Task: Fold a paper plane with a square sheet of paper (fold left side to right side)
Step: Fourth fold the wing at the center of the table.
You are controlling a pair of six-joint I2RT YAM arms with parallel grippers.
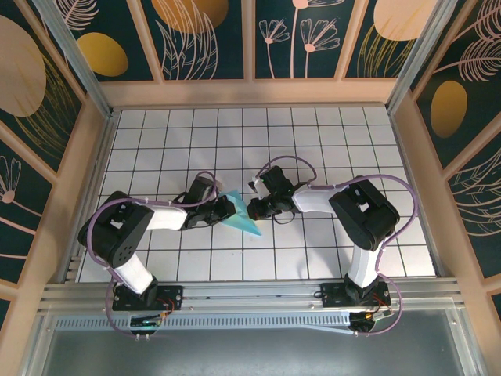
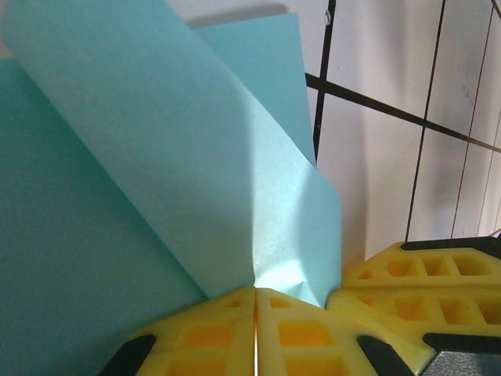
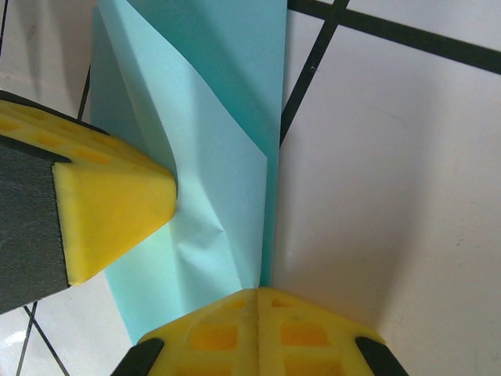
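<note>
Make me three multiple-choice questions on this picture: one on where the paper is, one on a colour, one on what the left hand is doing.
1. Where is the paper?
A. By the far wall.
B. Between the left hand and the right hand.
C. Beside the right arm's base.

2. What colour are the finger pads?
A. Yellow.
B. Red.
C. White.

3. What state is the left hand in?
A. Wide open.
B. Shut on nothing.
C. Shut on the paper.

Answers:
1 B, the top view shows the paper between the two hands.
2 A, both wrist views show yellow pads.
3 C, the paper runs out from between its closed fingertips.
</note>
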